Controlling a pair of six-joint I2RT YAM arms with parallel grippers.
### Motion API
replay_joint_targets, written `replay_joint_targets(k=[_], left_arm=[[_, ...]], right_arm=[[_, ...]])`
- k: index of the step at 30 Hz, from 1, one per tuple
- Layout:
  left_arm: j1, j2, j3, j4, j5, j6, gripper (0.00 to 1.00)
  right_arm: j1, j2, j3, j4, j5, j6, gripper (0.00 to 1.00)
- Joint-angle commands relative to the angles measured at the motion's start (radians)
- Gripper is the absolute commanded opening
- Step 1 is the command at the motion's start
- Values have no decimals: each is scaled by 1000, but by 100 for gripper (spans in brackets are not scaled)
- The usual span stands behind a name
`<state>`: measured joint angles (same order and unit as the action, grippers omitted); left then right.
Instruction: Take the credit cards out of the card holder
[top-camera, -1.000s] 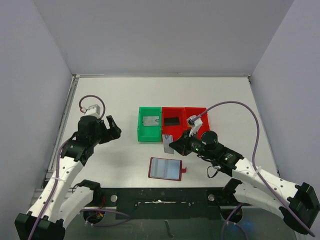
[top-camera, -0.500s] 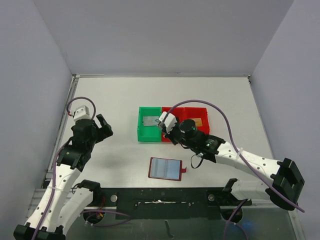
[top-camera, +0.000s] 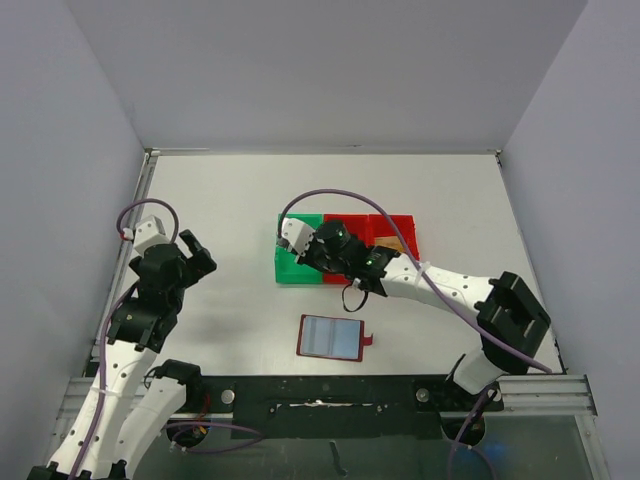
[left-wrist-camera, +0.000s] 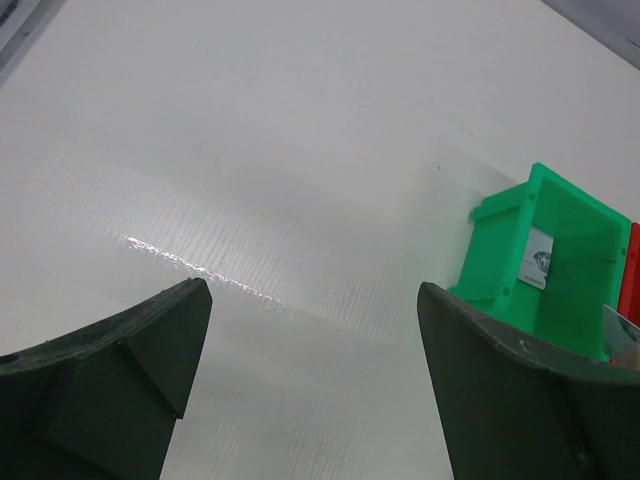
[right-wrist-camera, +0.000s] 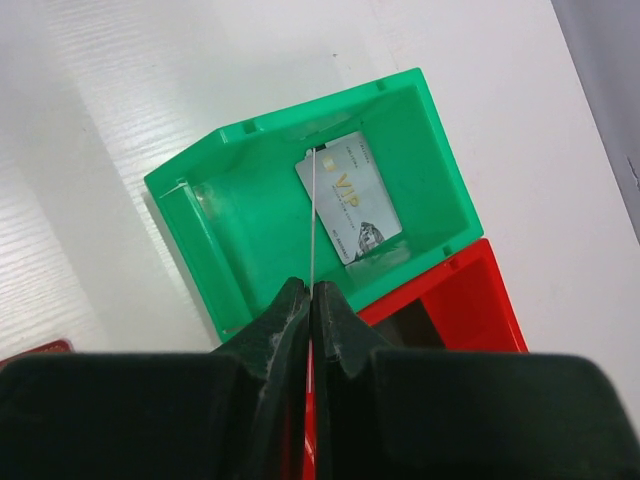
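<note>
The dark red card holder (top-camera: 331, 337) lies open on the table near the front, pale blue-grey inside up. My right gripper (right-wrist-camera: 311, 288) is shut on a thin silver-grey credit card (right-wrist-camera: 312, 215), seen edge-on, held above the green bin (right-wrist-camera: 230, 235). Another silver-grey card (right-wrist-camera: 349, 196) lies flat inside that bin. In the top view the right gripper (top-camera: 306, 247) is over the green bin (top-camera: 291, 266). My left gripper (top-camera: 193, 252) is open and empty at the left, away from everything; in the left wrist view its fingers (left-wrist-camera: 130, 345) frame bare table.
Two red bins (top-camera: 392, 226) stand right of the green one; a gold-orange card (top-camera: 395, 243) lies in the far right bin. The green bin also shows in the left wrist view (left-wrist-camera: 545, 262). Grey walls enclose the white table.
My right gripper has moved left and away from the card holder with the silver-grey card, from beside the red bins to over the green bin. My left arm has drawn back leftward.
</note>
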<state>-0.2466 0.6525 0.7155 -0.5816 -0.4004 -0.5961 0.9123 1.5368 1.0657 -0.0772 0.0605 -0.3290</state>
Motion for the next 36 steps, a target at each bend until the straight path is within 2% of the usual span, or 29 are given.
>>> replay_joint_targets(k=[1, 9, 14, 18, 27, 36], left_arm=[[7, -14, 11, 17, -31, -14, 86], [7, -32, 2, 28, -30, -13, 86], [7, -52, -1, 28, -36, -16, 86], [7, -59, -2, 30, -33, -16, 86], [8, -79, 2, 36, -59, 4, 86], [9, -108, -3, 33, -71, -7, 86]], right_arm=[[1, 56, 88, 47, 36, -85, 0], [-9, 189, 180, 54, 75, -136, 0], [-6, 221, 190, 88, 159, -216, 0], [-13, 228, 198, 87, 123, -280, 1], [-29, 331, 267, 99, 148, -245, 0], [-62, 379, 320, 33, 117, -270, 0]])
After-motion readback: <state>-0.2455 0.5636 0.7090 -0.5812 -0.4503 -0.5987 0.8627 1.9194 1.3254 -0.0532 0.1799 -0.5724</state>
